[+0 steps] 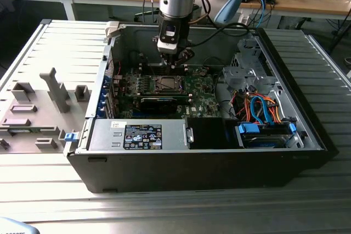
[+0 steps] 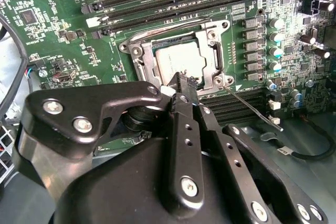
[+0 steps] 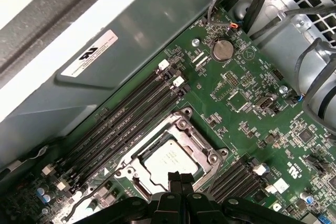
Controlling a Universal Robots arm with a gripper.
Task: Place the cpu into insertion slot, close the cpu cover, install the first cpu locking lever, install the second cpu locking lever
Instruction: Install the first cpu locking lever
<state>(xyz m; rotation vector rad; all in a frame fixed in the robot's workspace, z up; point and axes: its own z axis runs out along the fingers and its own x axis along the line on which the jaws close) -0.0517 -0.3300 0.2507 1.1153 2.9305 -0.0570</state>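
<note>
The cpu (image 2: 176, 61) lies flat in the insertion slot (image 2: 210, 35), its dull silver top showing. The cpu cover (image 2: 143, 61) lies down around it as a silvery frame. A thin metal lever (image 2: 252, 106) sticks out from one socket corner across the board. My gripper (image 2: 185, 83) hangs just above the socket's edge, its black fingers pressed together with nothing between them. In the first wrist view the fingertips (image 3: 175, 181) sit over the rim of the cpu (image 3: 169, 157) and cover (image 3: 198, 139). In the exterior view the gripper (image 1: 174, 67) is above the socket (image 1: 166, 84).
Long memory slots (image 3: 126, 121) run beside the socket. The open computer case (image 1: 307, 130) has a grey wall (image 3: 105, 35) close behind the board, a drive cage with orange and blue cables (image 1: 260, 110) at the exterior view's right, and a long black card (image 1: 159, 102) in front.
</note>
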